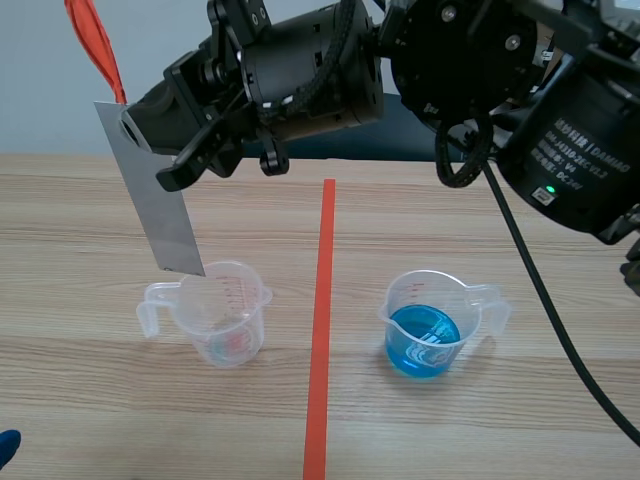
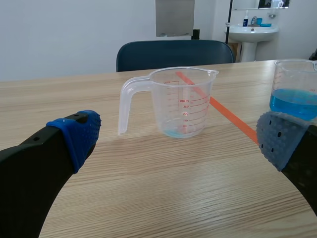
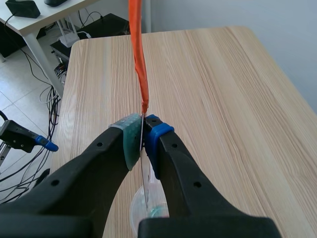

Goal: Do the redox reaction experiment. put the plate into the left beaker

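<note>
The right claw [image 1: 140, 128] reaches across the table, clamped on the top of a grey plate [image 1: 162, 205]. An orange ribbon [image 1: 95, 40] rises above its fingers. The plate hangs tilted below the claw, its lower edge at the rim of the left beaker [image 1: 222, 318]; contact is unclear. The left claw [image 2: 177, 141] is spread wide, with that beaker ahead between its fingers. A blue beaker [image 1: 425, 325] stands beyond one finger.

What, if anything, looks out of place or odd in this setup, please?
The plate hangs tilted over the left beaker, which holds only a bluish trace; the blue liquid sits in the right beaker. Nothing is spilled.
</note>
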